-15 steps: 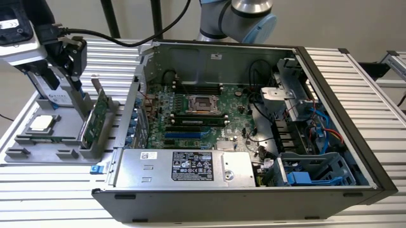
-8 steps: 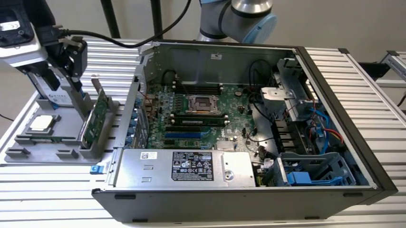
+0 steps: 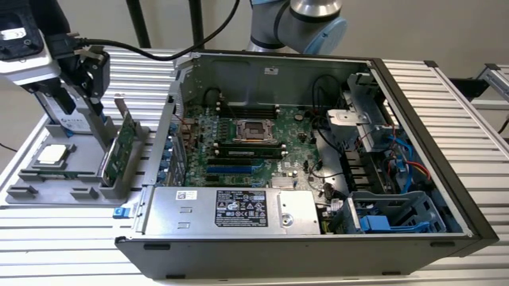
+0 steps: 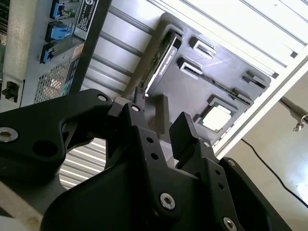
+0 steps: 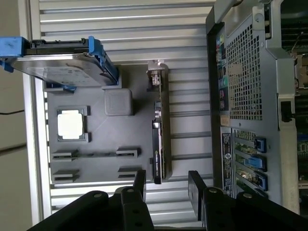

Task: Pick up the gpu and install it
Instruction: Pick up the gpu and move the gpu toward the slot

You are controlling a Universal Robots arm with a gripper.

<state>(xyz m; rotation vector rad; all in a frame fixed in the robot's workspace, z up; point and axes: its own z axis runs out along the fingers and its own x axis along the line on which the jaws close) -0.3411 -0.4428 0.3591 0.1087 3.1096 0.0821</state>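
The gpu [image 5: 161, 126], a thin flat card with a green circuit board on one face, black on the other and a silver metal end bracket, stands on its long edge in a slot of the grey moulded holder tray [image 5: 126, 144]. It lies beyond the fingertips and apart from them. In the first wrist view its upper edge runs roughly in line with the gap between the two fingers, nearer one finger than the other.

The black two-fingered gripper [image 5: 167, 179] has its fingers spread and nothing between them. It touches neither the card nor the tray.

Out past one finger, on the same tray, stand the silver hard drive in its blue frame [image 5: 62, 67] and the square silver processor chip [image 5: 72, 124]. Out past the other finger sits the open black and silver computer case [image 5: 250, 72], its green motherboard [image 3: 247, 146] showing in the exterior view. Tray and case rest on a ribbed aluminium table [image 5: 125, 19].

Judged from this, the work is at the approach to the pick. The card is not yet grasped and the install has not begun. A grasp calls for the fingers to straddle the card's thin upper edge, one on each face, centred so neither tip knocks the tray or the bracket.
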